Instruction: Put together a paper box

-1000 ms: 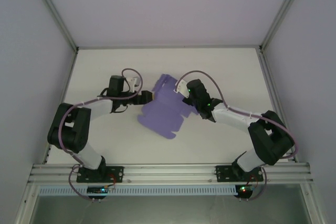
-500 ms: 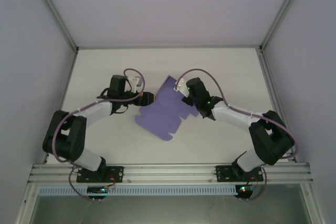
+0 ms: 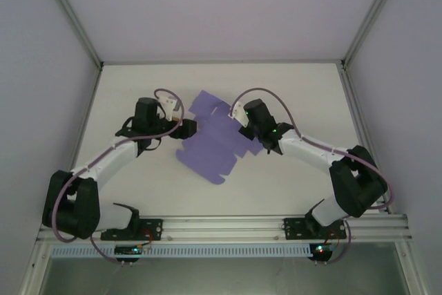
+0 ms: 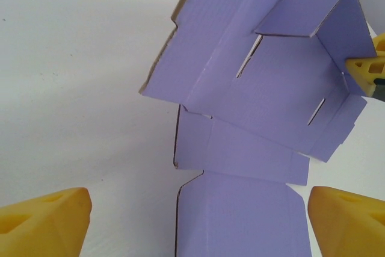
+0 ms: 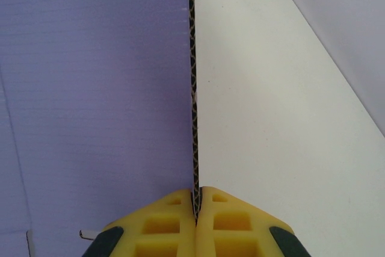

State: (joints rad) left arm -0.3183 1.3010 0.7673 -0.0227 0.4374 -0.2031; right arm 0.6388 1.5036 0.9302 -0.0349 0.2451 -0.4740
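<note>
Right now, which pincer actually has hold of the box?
The right pincer: it is shut on the raised flap of the box. The left pincer stands open, gripping nothing.

place: robotics lab cell | signs: grey panels (image 3: 41, 67) and aluminium posts (image 3: 69, 15) are enclosing a white table (image 3: 290, 184) | two arms (image 3: 110, 160) are sitting bolted to a slotted rail (image 3: 221, 226)
</note>
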